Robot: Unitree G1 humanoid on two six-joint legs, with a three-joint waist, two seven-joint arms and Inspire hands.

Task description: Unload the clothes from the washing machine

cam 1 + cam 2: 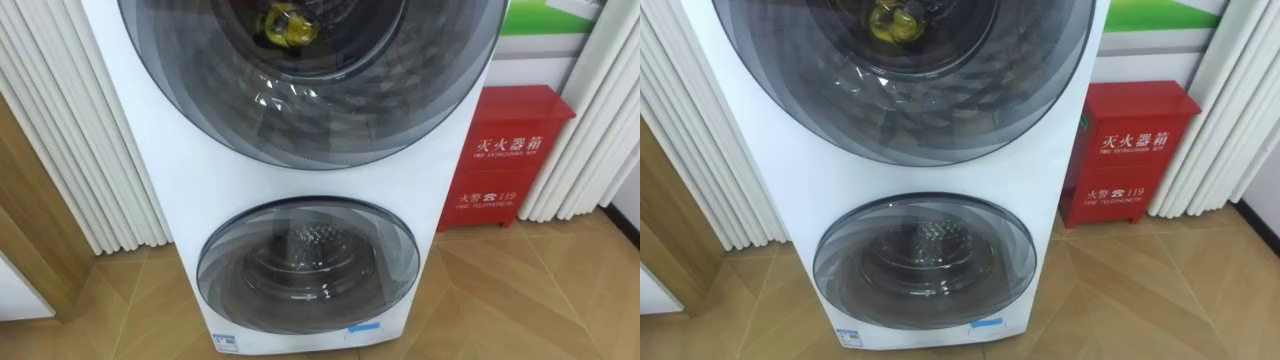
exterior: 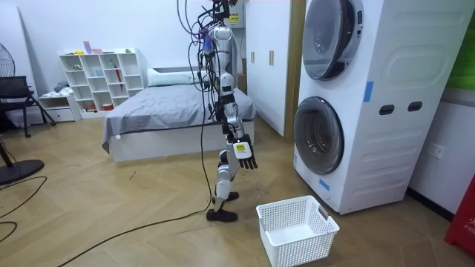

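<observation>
white basket is the closest thing in the room view, sitting on the wooden floor just in front of the robot's feet, between it and the washing machine. right hand hangs down by the robot's thigh, fingers loose and apart as far as i can make out, not holding anything, a bit above and to the room view's left of the basket. robot is standing upright facing the machine, well apart from it, not touching anything. moving out to the machine itself: it's a white stacked unit with two round glass doors, both closed. lower door has just the bare drum showing behind the glass. upper door is the bigger one, and the yellow clothes are inside it, bunched up behind the glass near the top of the eye view. to the right of the machine there's a red box standing on the floor against the wall, and white ribbed panels run down both sides. further back in the room view, a bed with grey covers and a white shelf behind the robot.
</observation>
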